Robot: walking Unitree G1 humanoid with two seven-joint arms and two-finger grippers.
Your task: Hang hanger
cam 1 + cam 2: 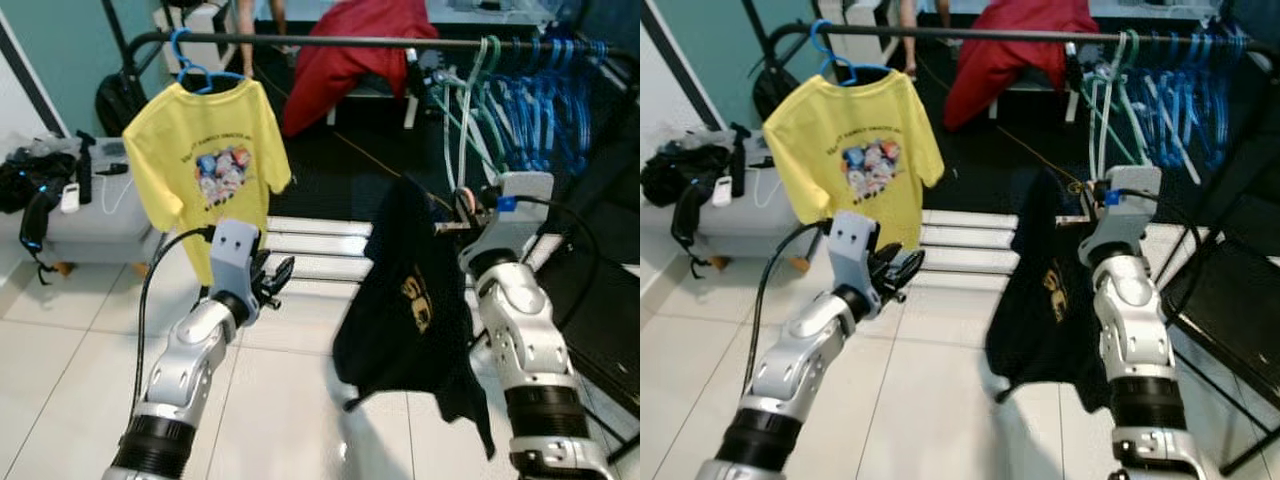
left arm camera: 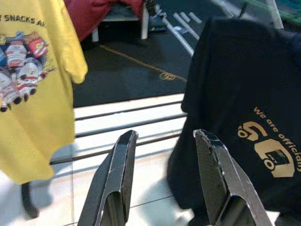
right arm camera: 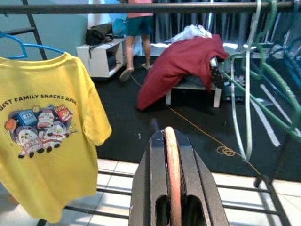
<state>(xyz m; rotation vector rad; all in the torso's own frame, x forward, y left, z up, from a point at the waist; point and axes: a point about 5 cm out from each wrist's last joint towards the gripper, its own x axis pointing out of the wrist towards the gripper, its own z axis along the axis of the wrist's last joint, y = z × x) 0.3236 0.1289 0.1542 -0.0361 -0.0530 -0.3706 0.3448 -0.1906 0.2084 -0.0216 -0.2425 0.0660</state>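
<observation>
Right gripper [image 1: 466, 213] clamps the thin pinkish hanger hook [image 3: 172, 165] of the black gold-print T-shirt [image 1: 415, 300], below the black metal rail [image 1: 380, 42]. Left gripper [image 1: 272, 278] open, empty. Shirt's light, floppy, will swing; keep hold at the stiff hook.

Both arms are showing as silver, rounded metal shells, each ending toward the elbow in a black ribbed collar. The left arm [image 1: 190, 365] is carrying a pale grey box at its wrist, marked with small dark screw holes, and a black cable is looping from that box down along the forearm. The left gripper [image 2: 162, 174] is showing two long, glossy black fingers with bevelled edges. The right arm [image 1: 525, 340] is wearing a similar grey box with a small blue patch, a black cable arching from it. The right gripper [image 3: 171, 141] is showing black, slotted fingers.
</observation>
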